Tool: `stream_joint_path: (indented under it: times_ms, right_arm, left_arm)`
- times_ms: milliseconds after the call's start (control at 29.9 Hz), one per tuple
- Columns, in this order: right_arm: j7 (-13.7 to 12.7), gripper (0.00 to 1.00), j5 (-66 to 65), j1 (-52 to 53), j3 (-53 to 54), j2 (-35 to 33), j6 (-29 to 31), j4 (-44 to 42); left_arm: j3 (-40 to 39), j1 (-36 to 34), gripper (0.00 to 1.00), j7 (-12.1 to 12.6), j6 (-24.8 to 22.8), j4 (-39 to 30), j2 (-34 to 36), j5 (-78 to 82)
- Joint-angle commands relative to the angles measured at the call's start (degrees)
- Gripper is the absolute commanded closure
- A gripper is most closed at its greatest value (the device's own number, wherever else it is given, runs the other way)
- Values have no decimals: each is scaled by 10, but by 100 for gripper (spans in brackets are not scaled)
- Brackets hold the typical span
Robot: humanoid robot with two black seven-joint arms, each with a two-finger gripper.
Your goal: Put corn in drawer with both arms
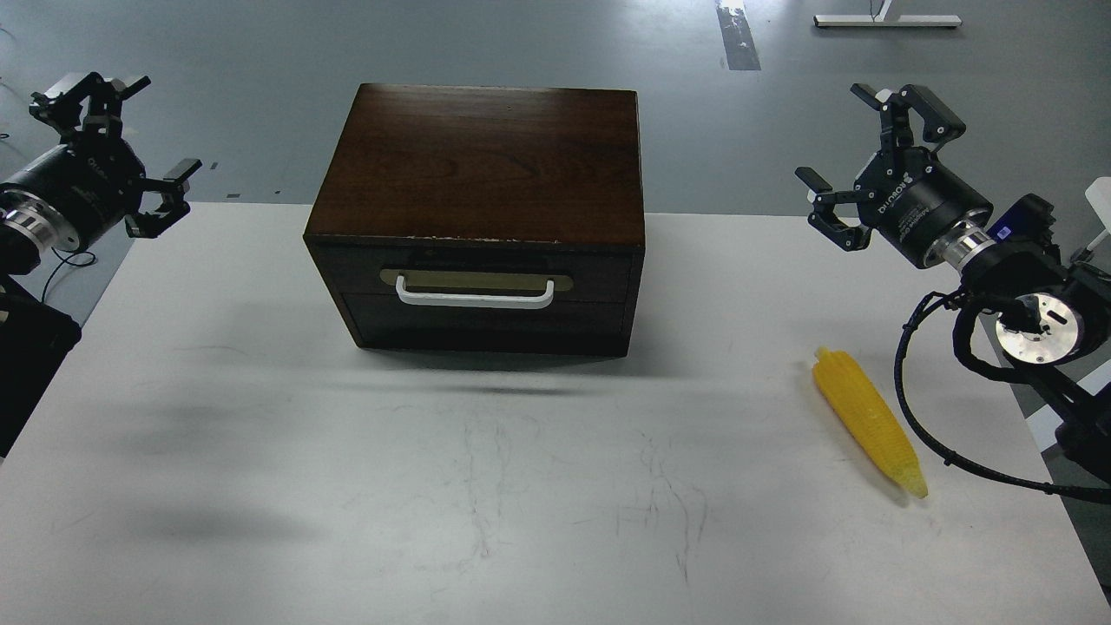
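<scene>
While the drawer [476, 291] sits closed, the corn cob [870, 420] lies on the table's [260, 434] right; left gripper [121, 156] and right gripper [868, 156] hover wide open, empty, apparently poised to start.

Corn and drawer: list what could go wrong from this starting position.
1. The drawer is shut, so it must be pulled by its white handle first; the cabinet stands loose on the table and may slide forward instead.
2. The corn lies near the table's right edge, beside the right arm's cable; a nudge could roll it off.
3. Its tapered, ridged shape may slip from the open right gripper.
</scene>
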Motion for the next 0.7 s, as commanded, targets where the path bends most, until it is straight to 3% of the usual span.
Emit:
stream_joint_path:
  times_ms: [0,535,668]
  right_arm:
    - [0,0,0,-1,0,0,0,0]
    - [-9,0,0,-1,5,1,-9,-1]
    - [-9,0,0,-2,5,0,-9,-1]
  left_arm:
    - [-1,0,2,0,-1,-1,1,1]
    - [8,1,2,5,1,-3,-16,5]
    - [-1,-4,2,-28,-8,-14,0,15]
